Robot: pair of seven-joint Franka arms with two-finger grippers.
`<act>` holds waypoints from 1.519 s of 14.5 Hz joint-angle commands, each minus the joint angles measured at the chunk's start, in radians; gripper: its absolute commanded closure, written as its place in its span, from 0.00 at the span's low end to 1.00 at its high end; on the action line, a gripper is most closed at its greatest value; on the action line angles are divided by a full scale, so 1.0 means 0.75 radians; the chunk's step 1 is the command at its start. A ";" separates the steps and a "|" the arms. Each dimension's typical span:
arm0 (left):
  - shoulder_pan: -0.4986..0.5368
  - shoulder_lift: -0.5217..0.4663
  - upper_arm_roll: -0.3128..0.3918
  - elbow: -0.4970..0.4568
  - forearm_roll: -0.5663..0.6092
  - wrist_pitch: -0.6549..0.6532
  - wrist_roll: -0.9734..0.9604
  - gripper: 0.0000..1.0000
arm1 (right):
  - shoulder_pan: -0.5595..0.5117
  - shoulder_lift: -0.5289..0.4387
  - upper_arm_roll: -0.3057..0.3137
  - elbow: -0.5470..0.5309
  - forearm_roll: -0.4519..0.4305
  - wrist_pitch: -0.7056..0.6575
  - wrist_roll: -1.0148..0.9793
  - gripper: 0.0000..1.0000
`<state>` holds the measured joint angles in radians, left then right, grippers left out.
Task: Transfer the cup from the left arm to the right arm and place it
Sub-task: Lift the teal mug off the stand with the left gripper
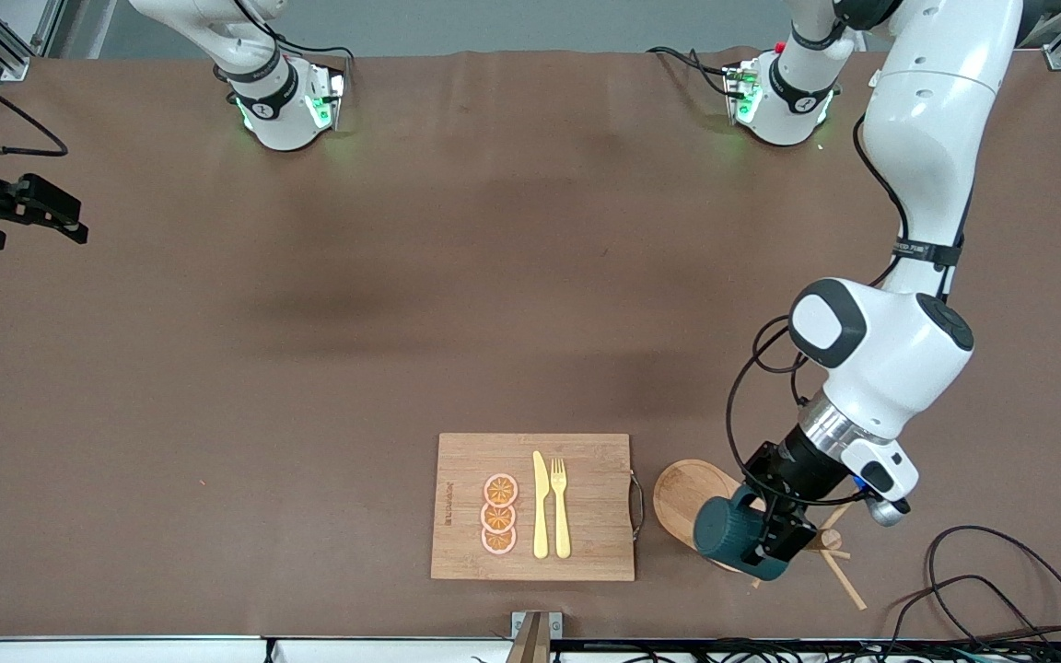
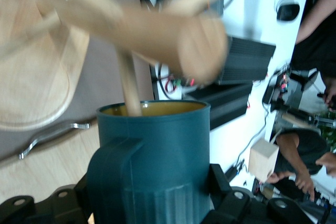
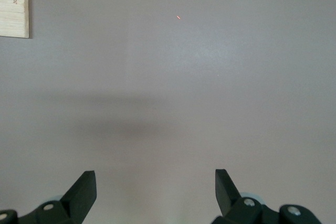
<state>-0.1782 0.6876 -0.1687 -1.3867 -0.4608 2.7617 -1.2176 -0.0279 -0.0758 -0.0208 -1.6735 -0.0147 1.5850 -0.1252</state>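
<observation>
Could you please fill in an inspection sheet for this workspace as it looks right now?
Surface: brown table, bare in the middle.
Job's things: cup on its side, gripped over the round wooden board.
Clutter: cutting board carrying orange slices, knife, fork; wooden stand.
Grippers: left gripper shut on the cup; right gripper open, waiting over bare table.
Cables: loops at the left arm's end.
Surroundings: people and equipment beyond the table.

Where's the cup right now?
In the front view, the cup is clamped in the left hand at the left arm's end of the table, over the round wooden board beside the cutting board.
</observation>
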 commanded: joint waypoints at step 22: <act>-0.568 -0.080 0.022 -0.020 1.616 -0.620 -0.655 0.52 | -0.012 -0.034 -0.005 -0.023 0.011 -0.007 -0.015 0.00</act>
<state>-0.5702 0.6284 -0.1637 -1.3975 0.6643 2.3443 -1.6634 -0.0289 -0.0758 -0.0242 -1.6733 -0.0147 1.5845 -0.1252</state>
